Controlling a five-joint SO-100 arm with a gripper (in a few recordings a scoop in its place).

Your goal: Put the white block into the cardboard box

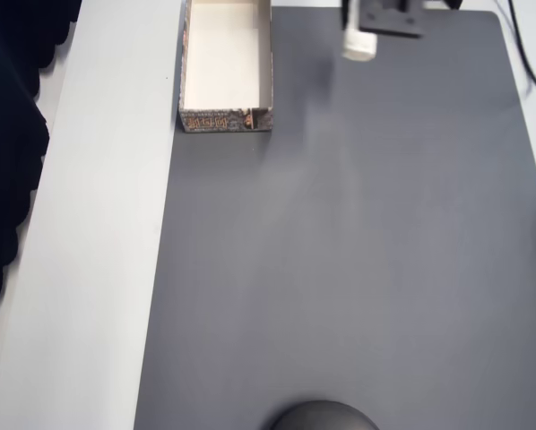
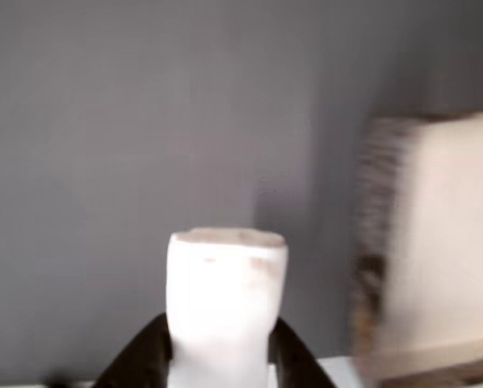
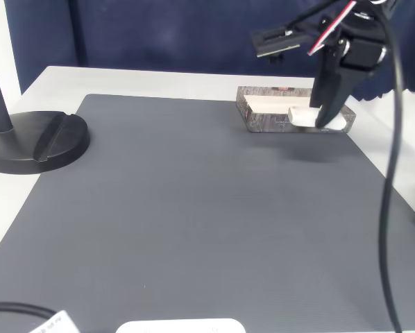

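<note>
arm [image 3: 346, 48]: raised, angled down | jaws: closed on white block [image 2: 225, 299]

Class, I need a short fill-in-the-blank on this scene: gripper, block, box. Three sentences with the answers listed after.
1. The gripper is shut on the small ____ rectangular block.
2. The shallow cardboard box with the cream inside holds ____.
3. In the overhead view, the held block is to the ____ of the box, above the dark grey mat.

Missing words: white; nothing; right
</note>
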